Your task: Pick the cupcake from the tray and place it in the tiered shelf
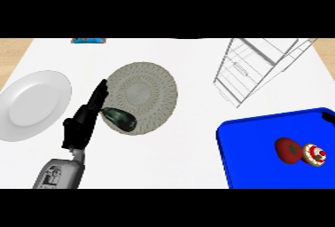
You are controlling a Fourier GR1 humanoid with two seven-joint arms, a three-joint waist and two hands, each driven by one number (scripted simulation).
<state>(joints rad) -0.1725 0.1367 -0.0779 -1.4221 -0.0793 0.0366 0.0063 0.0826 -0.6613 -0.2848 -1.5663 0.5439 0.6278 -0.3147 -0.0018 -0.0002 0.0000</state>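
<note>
The cupcake (314, 154), pale with red and white topping, lies on the blue tray (255, 150) at the lower right, touching a red tomato (288, 150) on its left. The tiered shelf (258, 66), a white wire frame, stands at the upper right. My left hand (85, 119) sits far to the left with its fingers straight and pointing up, beside a dark avocado (121, 119). No hand is near the cupcake. My right hand shows only its fingertips, at the right edge.
A grey woven round mat (145, 91) lies at centre, with the avocado on its lower left edge. A white plate (34, 104) rests at the far left. A small blue object (90, 40) sits at the counter's back edge.
</note>
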